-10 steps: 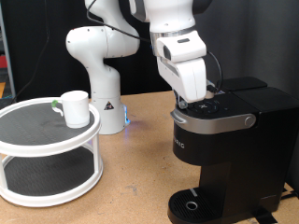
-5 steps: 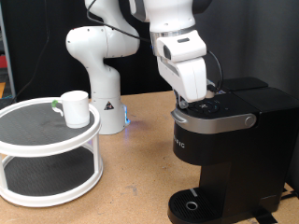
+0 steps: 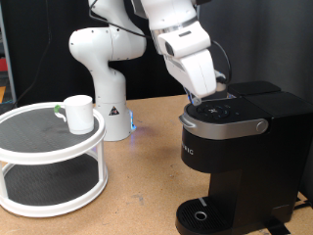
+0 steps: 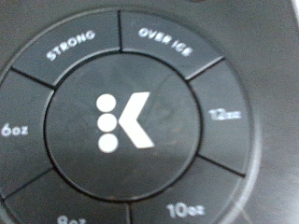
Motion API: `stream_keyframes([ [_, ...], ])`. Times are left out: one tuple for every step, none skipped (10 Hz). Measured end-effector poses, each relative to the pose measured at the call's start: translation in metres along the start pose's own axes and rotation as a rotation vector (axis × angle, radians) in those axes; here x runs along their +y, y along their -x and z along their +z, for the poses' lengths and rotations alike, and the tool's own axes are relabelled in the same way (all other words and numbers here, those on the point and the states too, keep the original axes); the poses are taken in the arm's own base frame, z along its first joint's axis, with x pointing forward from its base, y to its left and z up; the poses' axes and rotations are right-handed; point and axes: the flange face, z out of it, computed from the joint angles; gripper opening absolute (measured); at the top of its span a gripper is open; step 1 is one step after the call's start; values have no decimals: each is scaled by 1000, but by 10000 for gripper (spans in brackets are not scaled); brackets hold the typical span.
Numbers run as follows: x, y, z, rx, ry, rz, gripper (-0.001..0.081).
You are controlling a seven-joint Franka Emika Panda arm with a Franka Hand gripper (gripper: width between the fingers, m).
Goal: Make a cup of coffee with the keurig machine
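The keurig machine (image 3: 233, 162) stands at the exterior view's right, lid shut, with its round drip tray (image 3: 201, 214) bare. My gripper (image 3: 202, 97) hangs tilted just above the round buttons on the machine's top. The wrist view is filled by that button dial (image 4: 121, 121): a centre K button ringed by STRONG, OVER ICE, 12oz, 10oz, 8oz and 6oz. No fingers show in the wrist view. The white mug (image 3: 78, 112) stands on the top shelf of a round white stand (image 3: 49, 162) at the exterior view's left, far from the machine.
The white robot arm base (image 3: 103, 73) stands at the back between the stand and the machine. A wooden tabletop (image 3: 137, 196) lies between them. A dark curtain closes off the back.
The hand has lifted a little off the machine's top buttons and tilted back. The mug and machine have not moved.
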Motion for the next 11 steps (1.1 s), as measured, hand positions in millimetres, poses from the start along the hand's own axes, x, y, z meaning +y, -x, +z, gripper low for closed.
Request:
stream_keyframes([
  [0,1,-9,15,10,3,7],
  [1,2,-18,28,19,6,7],
  [2,3,-27,34,20,9,7],
  [4,4,-36,35,23,8,7],
  [3,4,-40,32,17,7,7],
  [3,5,-39,28,14,8,7],
  [1,8,-36,1,-8,-11,7],
  [-1,14,-33,-40,-44,-37,7],
  [-2,21,-34,-70,-83,-54,7],
  [-3,31,-36,-97,-125,-66,7],
  [-4,43,-42,-141,-165,-106,7],
])
